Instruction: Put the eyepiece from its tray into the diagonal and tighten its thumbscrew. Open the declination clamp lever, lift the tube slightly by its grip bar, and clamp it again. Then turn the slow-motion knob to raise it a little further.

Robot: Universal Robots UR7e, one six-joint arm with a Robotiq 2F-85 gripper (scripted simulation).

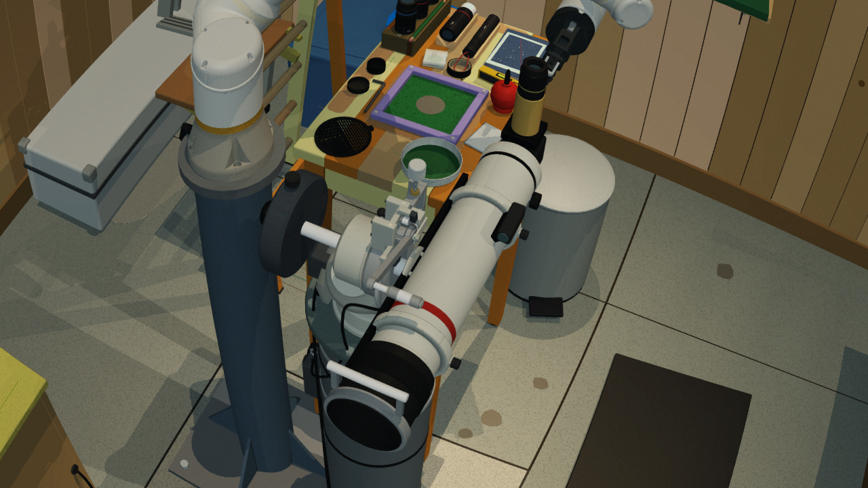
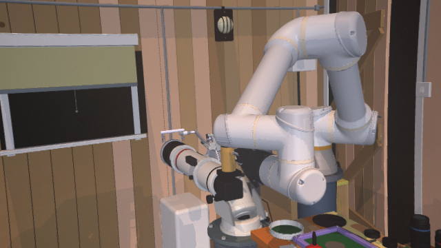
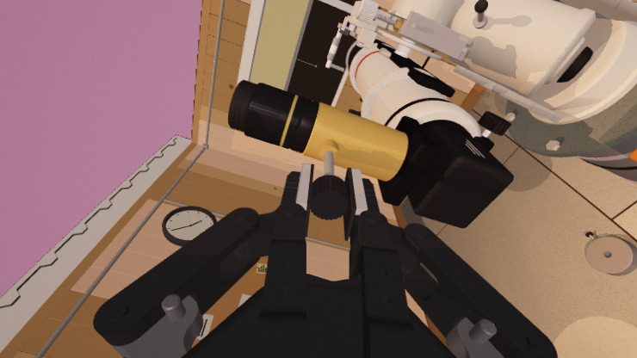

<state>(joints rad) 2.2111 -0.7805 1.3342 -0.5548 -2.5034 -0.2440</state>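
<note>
My gripper (image 3: pixel 328 187) reaches in at the rear end of the telescope, beside the brass sleeve (image 3: pixel 356 141) of the black diagonal (image 3: pixel 450 178). The black eyepiece (image 3: pixel 267 115) with a yellow ring sits in that sleeve, and seen from the side camera it stands upright above the white tube (image 1: pixel 461 243). A black knurled thumbscrew (image 3: pixel 328 196) sticks out from the sleeve on a thin pin. The grip bar (image 1: pixel 367 381) lies at the tube's front end. The purple-framed eyepiece tray (image 1: pixel 430 104) on the table is empty. The gripper is closed around the thumbscrew.
Behind the telescope stands an orange table with lens caps, spare eyepieces, a star chart (image 1: pixel 516 51) and a round green dish (image 1: pixel 431 161). A white bin (image 1: pixel 561 218) stands right of the tube. The arm's dark pedestal (image 1: pixel 243 315) stands left of the mount (image 1: pixel 364 255).
</note>
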